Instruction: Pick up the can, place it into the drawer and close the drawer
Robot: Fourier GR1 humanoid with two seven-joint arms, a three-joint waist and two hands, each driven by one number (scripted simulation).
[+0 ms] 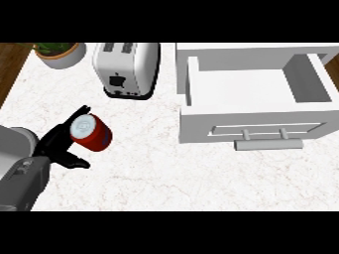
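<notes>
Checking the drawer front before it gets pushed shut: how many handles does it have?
1: a single bar handle on two posts, centred low on the front panel of the open drawer, facing the robot.

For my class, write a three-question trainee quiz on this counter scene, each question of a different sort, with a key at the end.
1. True or false: the drawer stands open with nothing visible inside it.
2. Multiple choice: where is the red can? A) inside the drawer; B) at the left hand, between its open fingers; C) on top of the toaster.
3. Fill in: at the counter's far left corner, beside the toaster, stands a ____.

Key:
1. True.
2. B.
3. Potted plant.
</notes>
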